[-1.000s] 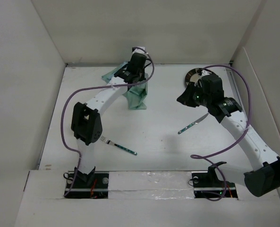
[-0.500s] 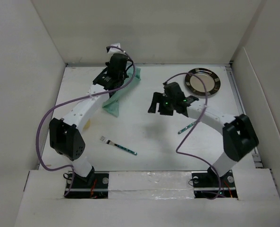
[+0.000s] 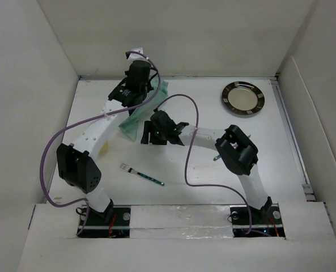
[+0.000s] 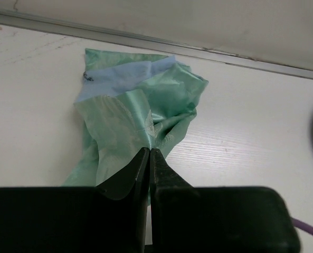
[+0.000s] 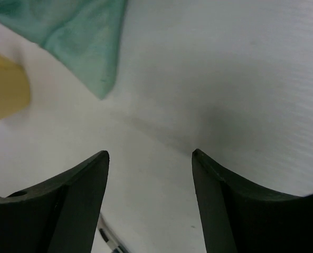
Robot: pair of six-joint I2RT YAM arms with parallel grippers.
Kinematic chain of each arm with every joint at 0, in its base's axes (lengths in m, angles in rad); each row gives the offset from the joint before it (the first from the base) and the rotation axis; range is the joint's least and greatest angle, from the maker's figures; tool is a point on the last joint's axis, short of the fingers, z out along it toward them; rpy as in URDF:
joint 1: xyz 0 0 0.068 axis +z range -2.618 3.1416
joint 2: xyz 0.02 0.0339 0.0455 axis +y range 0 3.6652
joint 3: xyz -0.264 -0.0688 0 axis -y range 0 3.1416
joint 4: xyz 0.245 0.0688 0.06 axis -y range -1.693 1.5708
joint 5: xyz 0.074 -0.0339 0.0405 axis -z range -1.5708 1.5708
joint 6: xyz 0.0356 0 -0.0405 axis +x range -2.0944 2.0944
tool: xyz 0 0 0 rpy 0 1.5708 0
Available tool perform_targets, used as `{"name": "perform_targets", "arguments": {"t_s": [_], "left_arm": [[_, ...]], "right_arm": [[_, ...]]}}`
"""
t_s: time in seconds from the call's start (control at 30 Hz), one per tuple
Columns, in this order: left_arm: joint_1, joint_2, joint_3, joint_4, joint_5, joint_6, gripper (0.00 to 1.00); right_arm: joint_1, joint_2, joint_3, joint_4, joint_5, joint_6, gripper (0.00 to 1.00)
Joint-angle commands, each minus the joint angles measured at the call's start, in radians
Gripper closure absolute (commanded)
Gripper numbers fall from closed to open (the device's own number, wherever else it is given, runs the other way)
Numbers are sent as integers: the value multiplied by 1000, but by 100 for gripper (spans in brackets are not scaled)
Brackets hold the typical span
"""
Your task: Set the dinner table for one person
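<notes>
The dinner table (image 3: 201,181) is a wide white surface with white walls. My left gripper (image 3: 136,79) hovers at the back left, shut on a mint-green patterned placemat (image 3: 132,123) that hangs crumpled from it down onto the table. In the left wrist view the jaws (image 4: 150,151) pinch a fold of the placemat (image 4: 135,105). My right gripper (image 3: 147,135) stands open just right of the cloth's lower corner, with nothing between its fingers. In the right wrist view the gripper (image 5: 151,155) is over bare table, with the placemat's corner (image 5: 87,31) ahead of it.
A dark round plate (image 3: 243,97) sits at the back right. A fork (image 3: 142,175) lies near the front left. A knife tip (image 3: 216,157) shows beside the right arm's elbow. A yellowish object (image 5: 3,89) lies left of the cloth corner.
My right arm has swung left from the plate across the table to beside the placemat, and its jaws have opened. The left gripper has carried the placemat a little left.
</notes>
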Motion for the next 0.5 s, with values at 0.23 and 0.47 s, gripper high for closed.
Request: {"name": "perform_targets", "arguments": {"t_s": [0.23,0.47], "left_arm": [[-45,103,605,1,211,-63,100],[-45,85,721,94,266,-143,100]], "right_arm": [[-40,-307,-149,82,100,4,24],[-196,-670,-220,-99,147,-96,20]]}}
